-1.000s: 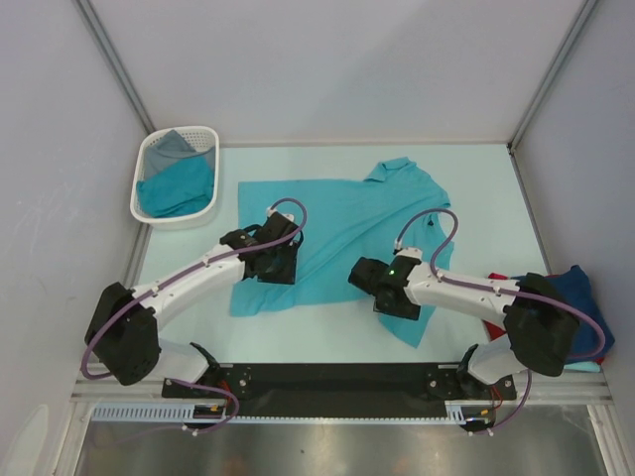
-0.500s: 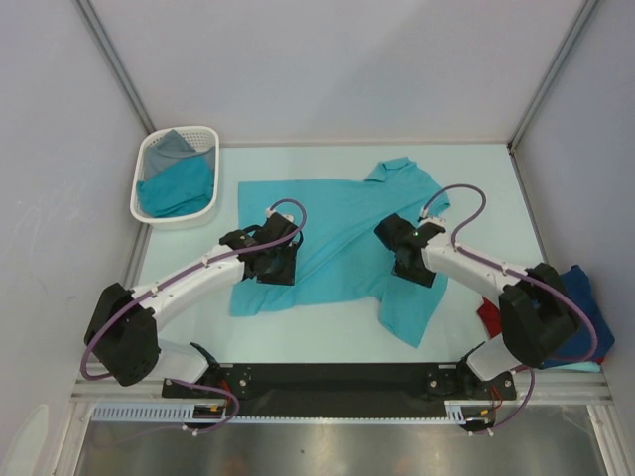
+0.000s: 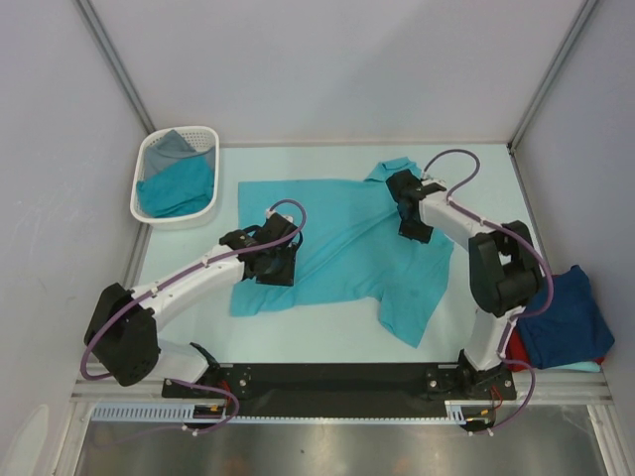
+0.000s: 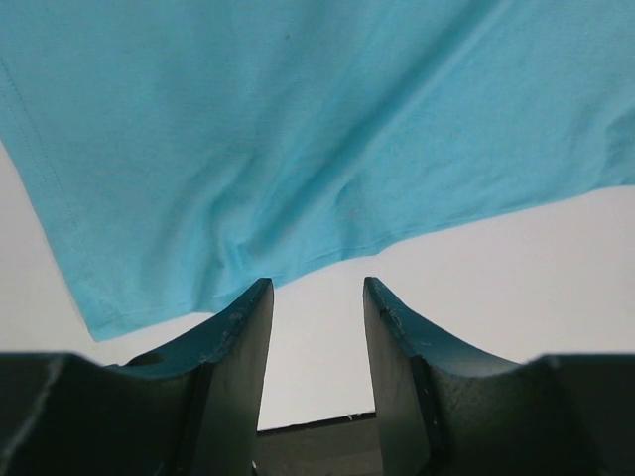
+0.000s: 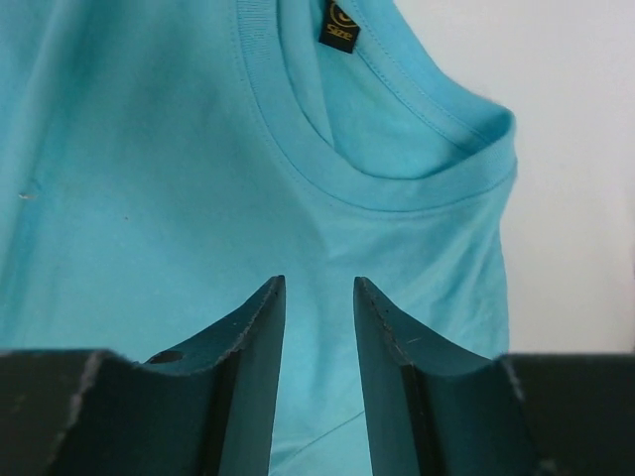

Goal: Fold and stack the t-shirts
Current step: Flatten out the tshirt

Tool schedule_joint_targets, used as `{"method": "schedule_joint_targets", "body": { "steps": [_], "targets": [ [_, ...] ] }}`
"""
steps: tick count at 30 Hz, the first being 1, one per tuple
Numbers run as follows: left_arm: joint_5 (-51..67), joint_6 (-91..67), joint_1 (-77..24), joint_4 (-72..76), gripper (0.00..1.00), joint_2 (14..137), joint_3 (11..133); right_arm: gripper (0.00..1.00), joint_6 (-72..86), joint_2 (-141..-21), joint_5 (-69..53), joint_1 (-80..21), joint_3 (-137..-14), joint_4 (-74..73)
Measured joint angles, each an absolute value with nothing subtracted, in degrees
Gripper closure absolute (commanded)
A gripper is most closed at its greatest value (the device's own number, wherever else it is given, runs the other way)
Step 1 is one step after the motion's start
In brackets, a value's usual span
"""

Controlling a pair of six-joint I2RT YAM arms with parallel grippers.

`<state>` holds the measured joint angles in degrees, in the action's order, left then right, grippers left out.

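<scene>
- Starting nearest us, what lies where?
- A navy shirt sits folded at the lower right of the overhead view, where I take it the stack is kept. The teal shirt is spread across the middle of the surface, front up, one sleeve trailing toward the lower right.
- And the left claw?
- It hangs low at the shirt's near-left part. Its jaws are parted with only bare surface between them, and the hem lies just past the tips. It grips nothing. I judge it is lined up on that edge to take it for a fold.
- Farther back?
- The right claw is over the chest, just below the collar, with the black label beyond. Its jaws stand a little apart, the cloth flat beneath them and nothing pinched. Neck and hem are the two ends a lengthwise fold needs, which would explain the spacing.
- And at the back?
- A white basket at the upper left holds more teal and grey cloth, well apart from both arms, likely waiting its turn.
</scene>
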<state>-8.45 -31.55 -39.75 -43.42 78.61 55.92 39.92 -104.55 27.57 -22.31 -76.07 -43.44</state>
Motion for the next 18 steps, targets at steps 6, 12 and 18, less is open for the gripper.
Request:
{"method": "schedule_joint_targets", "body": {
  "steps": [6,12,18],
  "targets": [
    [-8.6,-31.6,-39.8,-43.4,0.53,78.7,55.9,0.73,38.1,-108.6,26.7,-21.7,-77.8,-43.4],
    [-8.6,-31.6,-39.8,-43.4,0.53,80.8,56.4,0.94,37.3,-109.7,25.3,-19.8,-77.8,-43.5],
    [-8.6,-31.5,-39.8,-43.4,0.54,82.8,57.6,1.00,37.4,-109.7,23.9,-16.9,-77.6,-44.3]
  ]
}}
